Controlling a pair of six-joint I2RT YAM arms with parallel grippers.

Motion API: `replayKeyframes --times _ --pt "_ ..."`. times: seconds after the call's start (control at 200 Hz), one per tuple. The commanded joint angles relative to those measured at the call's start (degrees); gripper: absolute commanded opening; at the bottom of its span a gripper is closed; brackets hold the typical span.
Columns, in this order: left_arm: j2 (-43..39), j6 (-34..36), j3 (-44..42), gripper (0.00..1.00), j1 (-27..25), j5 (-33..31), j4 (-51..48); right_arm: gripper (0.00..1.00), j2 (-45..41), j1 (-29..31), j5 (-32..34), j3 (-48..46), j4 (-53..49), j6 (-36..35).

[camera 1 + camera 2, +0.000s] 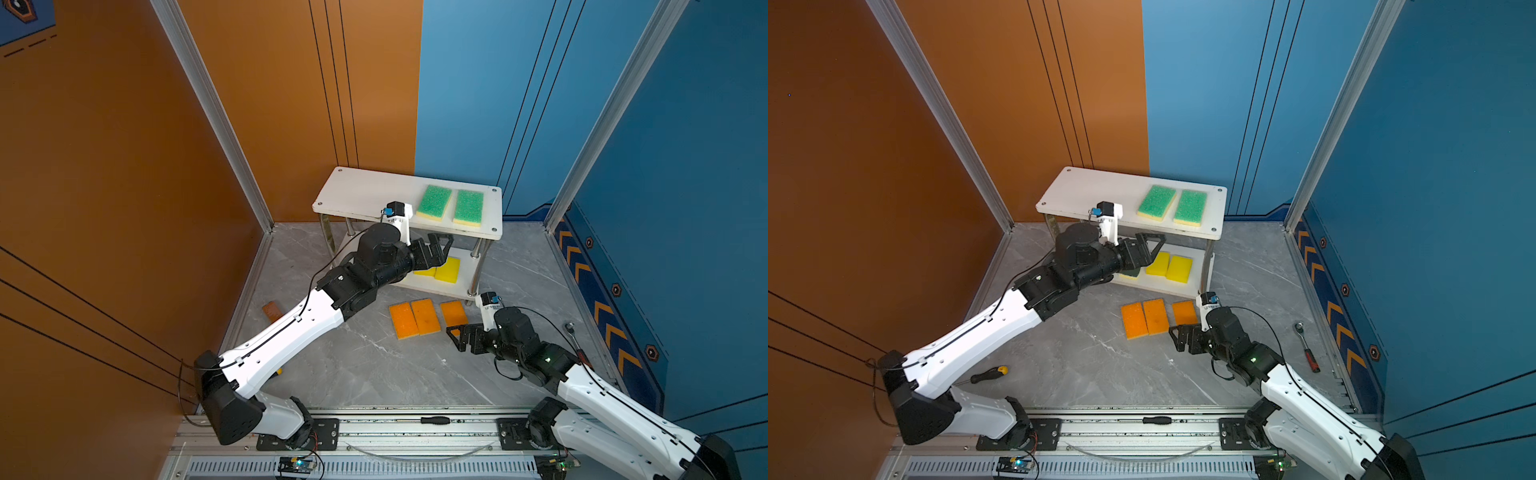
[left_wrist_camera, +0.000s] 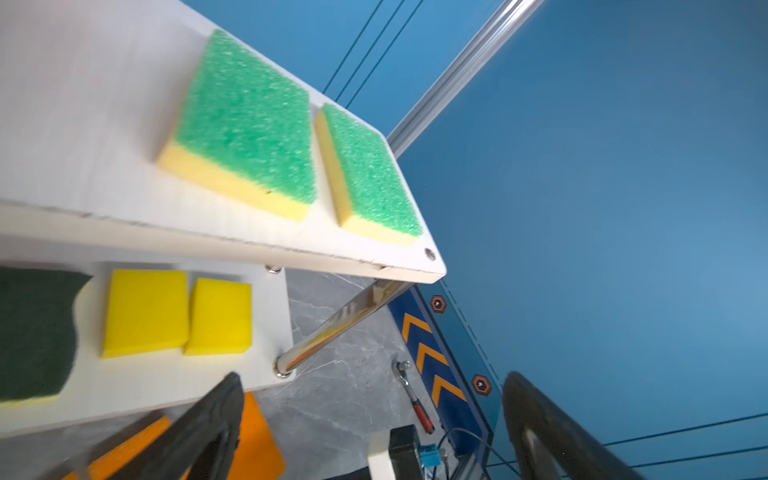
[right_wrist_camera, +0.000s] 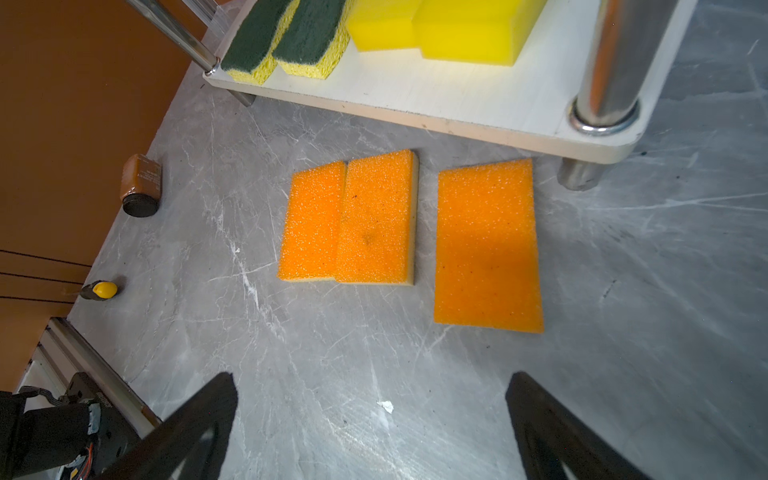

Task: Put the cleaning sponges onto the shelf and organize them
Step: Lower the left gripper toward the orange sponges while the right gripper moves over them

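Note:
The white two-tier shelf (image 1: 361,191) stands at the back. Two light-green sponges (image 1: 434,201) (image 1: 468,207) lie side by side on its top board. On the lower board sit two yellow sponges (image 2: 143,311) (image 2: 220,316) and two dark-green sponges (image 3: 253,33) (image 3: 311,33). Three orange sponges (image 3: 311,224) (image 3: 374,220) (image 3: 486,245) lie flat on the grey floor in front of the shelf. My left gripper (image 1: 444,251) hangs open and empty at the shelf's front, just above the yellow sponges. My right gripper (image 1: 457,334) is open and empty, low over the floor beside the rightmost orange sponge.
A ratchet wrench (image 1: 1306,347) lies by the right wall. A yellow-capped screwdriver (image 1: 988,374) and a brown bottle (image 3: 140,183) lie near the left wall. A black screwdriver (image 1: 434,419) rests on the front rail. Shiny shelf posts (image 2: 345,320) stand at the corners.

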Motion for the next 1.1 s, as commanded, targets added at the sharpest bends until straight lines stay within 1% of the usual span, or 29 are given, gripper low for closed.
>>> replayKeyframes --times 0.0,0.135,0.255,0.28,0.305,0.506,0.716,0.936,1.097 --pt "-4.04 2.27 -5.73 0.98 -0.28 -7.49 -5.29 1.0 2.13 0.56 -1.87 -0.23 3.63 1.09" --pt "-8.0 0.86 -13.36 0.98 -0.2 -12.12 -10.28 1.0 6.47 1.68 -2.96 0.64 7.08 1.41" --pt "-12.29 -2.6 -20.92 0.98 -0.16 -14.83 -12.06 1.0 9.5 3.55 -4.34 1.06 12.27 1.13" --pt "-13.21 -3.28 -23.79 0.97 -0.12 -15.32 -12.3 1.0 9.98 3.56 -4.5 1.13 13.22 1.1" --pt "-14.29 -4.08 -25.44 0.97 -0.1 -15.95 -12.69 1.0 10.54 5.41 -4.36 1.21 14.05 1.18" --pt "-21.27 -8.49 -34.43 0.98 0.44 -20.23 -17.7 1.0 16.2 8.9 -4.61 2.68 19.35 1.37" --pt "-26.42 -11.07 -39.37 0.98 2.61 -21.1 -21.5 1.0 25.35 12.92 -5.17 6.83 24.45 2.42" --pt "-29.88 -11.62 -41.11 0.98 5.02 -22.44 -25.13 1.0 36.22 16.27 -3.32 14.81 22.47 2.02" --pt "-31.2 -11.87 -42.28 0.98 6.15 -22.55 -27.16 1.0 39.76 16.73 -1.19 17.56 21.73 2.9"
